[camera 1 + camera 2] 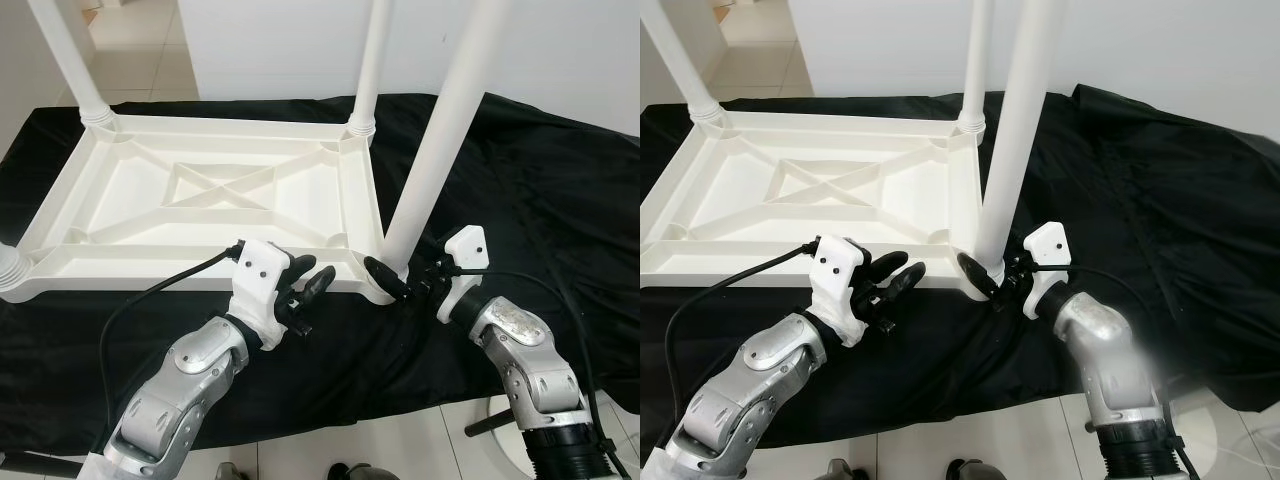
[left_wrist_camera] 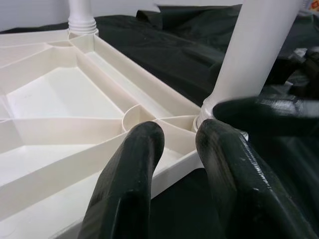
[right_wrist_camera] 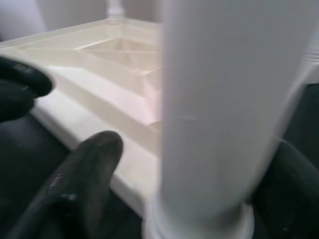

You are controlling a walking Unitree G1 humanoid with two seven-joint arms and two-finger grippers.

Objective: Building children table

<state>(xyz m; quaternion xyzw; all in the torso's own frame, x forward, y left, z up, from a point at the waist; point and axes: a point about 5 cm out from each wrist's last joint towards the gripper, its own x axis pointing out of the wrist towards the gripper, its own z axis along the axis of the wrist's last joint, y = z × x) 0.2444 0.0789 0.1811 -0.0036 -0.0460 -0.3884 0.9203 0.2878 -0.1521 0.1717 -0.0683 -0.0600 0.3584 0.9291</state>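
A white plastic children's table [image 1: 200, 200] lies upside down on black cloth [image 1: 520, 170], ribbed underside up, white legs [image 1: 432, 150] standing upright at its corners.

The upturned children's table top [image 1: 215, 195] is plain white plastic, its underside ribbed with raised strips that cross in an X inside a rectangle. The table legs [image 1: 435, 150] standing up from it are the same smooth, unmarked white. Beneath lies a black cloth [image 1: 520, 180], matt and creased, with no print on it. The floor [image 1: 400, 440] at the near edge is pale grey-white tile. The wall [image 1: 540, 50] behind is white. Both arms are brushed silver with a mottled sheen; the left hand [image 1: 305, 283] and the right hand [image 1: 392, 278] have glossy black fingers on white wrist housings, and black cables [image 1: 160, 290] trail from them.
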